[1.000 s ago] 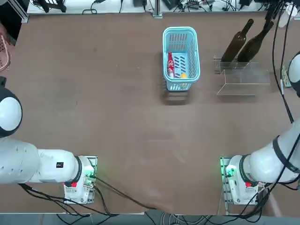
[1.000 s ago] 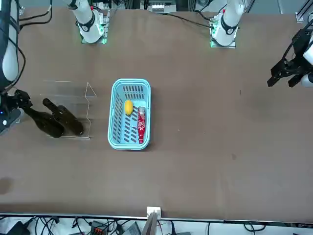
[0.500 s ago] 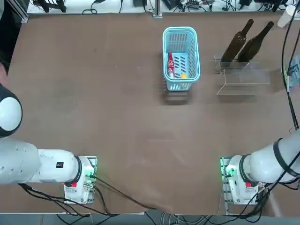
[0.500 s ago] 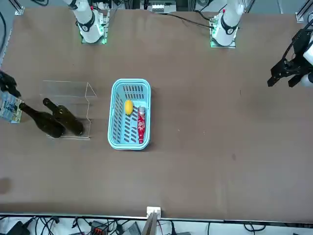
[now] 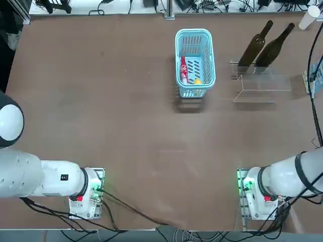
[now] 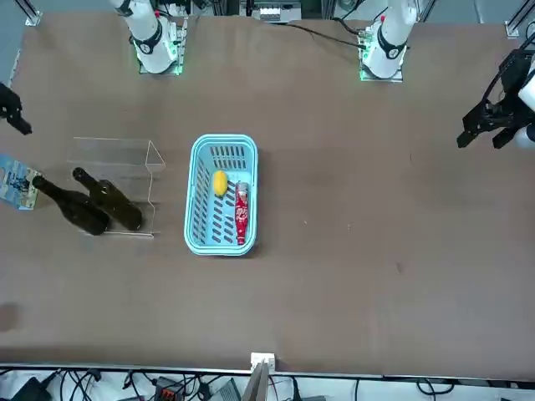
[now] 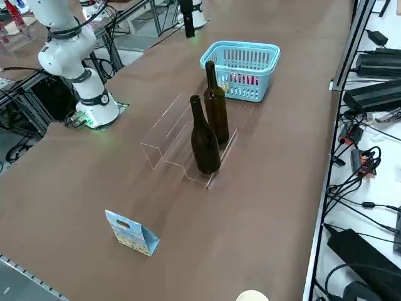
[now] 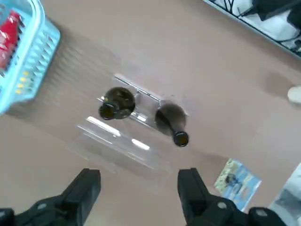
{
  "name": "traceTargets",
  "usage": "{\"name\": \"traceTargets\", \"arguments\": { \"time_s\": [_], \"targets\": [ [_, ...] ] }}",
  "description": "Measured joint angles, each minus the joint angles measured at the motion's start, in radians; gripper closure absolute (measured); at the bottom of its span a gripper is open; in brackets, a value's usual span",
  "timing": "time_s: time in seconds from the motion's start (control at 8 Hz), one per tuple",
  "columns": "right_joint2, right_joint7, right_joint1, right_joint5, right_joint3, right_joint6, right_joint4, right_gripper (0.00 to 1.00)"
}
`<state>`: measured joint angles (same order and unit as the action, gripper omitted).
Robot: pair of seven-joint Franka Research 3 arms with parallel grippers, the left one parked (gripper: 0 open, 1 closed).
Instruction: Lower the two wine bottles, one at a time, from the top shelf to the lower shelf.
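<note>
Top view: we see a matte brown table (image 5: 126,111), cables and gear along its far edge. A light-blue slotted plastic basket (image 5: 195,61) holds a red-labelled bottle (image 5: 184,69) and a small yellow item (image 5: 198,80). To its right, a clear acrylic stepped rack (image 5: 261,83); the slimmer olive-brown glass wine bottle (image 5: 255,46) and the broader, darker wine bottle (image 5: 274,46) stand side by side on its far tier. A white cup (image 5: 307,18) sits at the far right corner.

Front view: we see both bottles at the camera-side tier of the rack. A small blue printed card packet (image 6: 17,182) lies just left of them. A dark part of the right gripper (image 6: 12,109) shows at the left edge.

Right side view: both bottles are upright on the top shelf (image 7: 207,164), long slender necks, glossy glass. The lower shelf (image 7: 164,135) shows faint edges. Cables and black boxes lie beyond the table edge.

Right wrist view: we see the gripper's two black fingers (image 8: 82,193) spread wide, holding nothing, off to the side of the rack and both bottles, apart from them.
</note>
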<state>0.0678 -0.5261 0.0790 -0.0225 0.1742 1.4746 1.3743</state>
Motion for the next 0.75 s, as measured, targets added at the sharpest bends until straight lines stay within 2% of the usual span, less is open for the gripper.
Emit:
{"name": "traceTargets", "arguments": {
  "time_s": [0.5,0.75],
  "targets": [
    [-0.064,0.392,0.003,0.010,-0.091,-0.067,0.011,0.00],
    [-0.092,0.445,0.003,0.010,-0.099,-0.033,0.073,0.00]
  ]
}}
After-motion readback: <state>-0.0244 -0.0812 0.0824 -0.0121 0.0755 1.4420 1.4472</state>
